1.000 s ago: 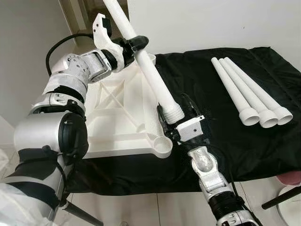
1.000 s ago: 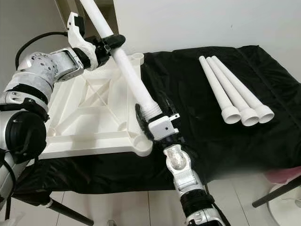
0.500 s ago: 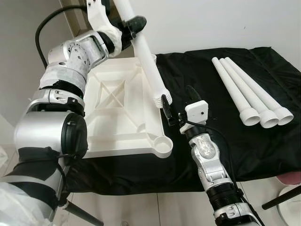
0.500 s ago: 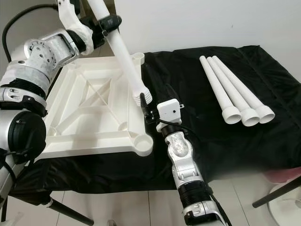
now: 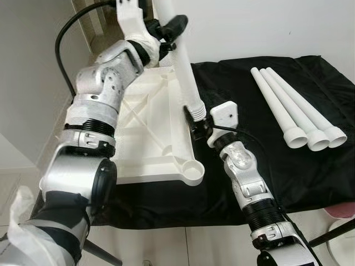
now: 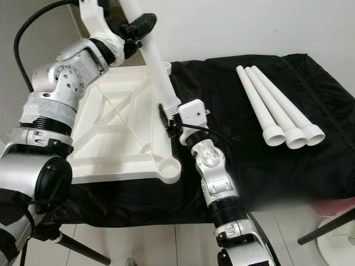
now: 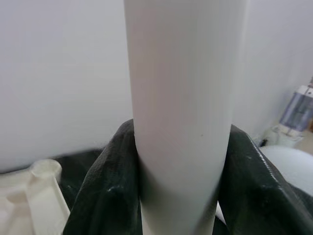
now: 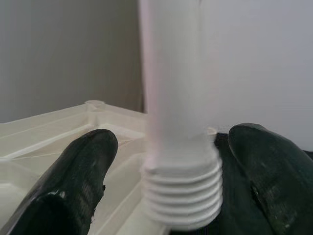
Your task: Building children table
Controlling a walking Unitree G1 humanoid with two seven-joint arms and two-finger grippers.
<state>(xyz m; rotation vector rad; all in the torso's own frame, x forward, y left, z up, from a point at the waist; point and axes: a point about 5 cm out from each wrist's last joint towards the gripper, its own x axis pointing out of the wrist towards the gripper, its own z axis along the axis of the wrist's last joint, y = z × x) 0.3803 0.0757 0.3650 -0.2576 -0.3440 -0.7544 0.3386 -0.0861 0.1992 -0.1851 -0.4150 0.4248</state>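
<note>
My left gripper [image 5: 169, 25], head views: fingers clamped round the upper shaft of the white table leg [image 5: 186, 75], raised above the far edge of the upturned tabletop [image 5: 150, 138]. The leg slants down from this grip to its threaded end, which hangs just over the tabletop's right rim. My right gripper [image 6: 169, 119] sits at that threaded end, fingers spread to either side and, as far as I can tell, not pressing it. Three spare legs [image 5: 294, 108] lie together on the black cloth [image 5: 238, 83], well off to my right gripper's right. The near corner socket [image 5: 191, 169] lies below the thread, towards me. Left wrist view: both pads [image 7: 98, 191] closed on the shaft. Right wrist view: fingers [image 8: 73, 176] apart, threaded collar [image 8: 183, 193] between them with gaps either side, tabletop beyond. Step in hand, by my judgement: carrying the first leg to a socket. Next move calls for standing the thread square over a socket, lowering, then turning it in.
</note>
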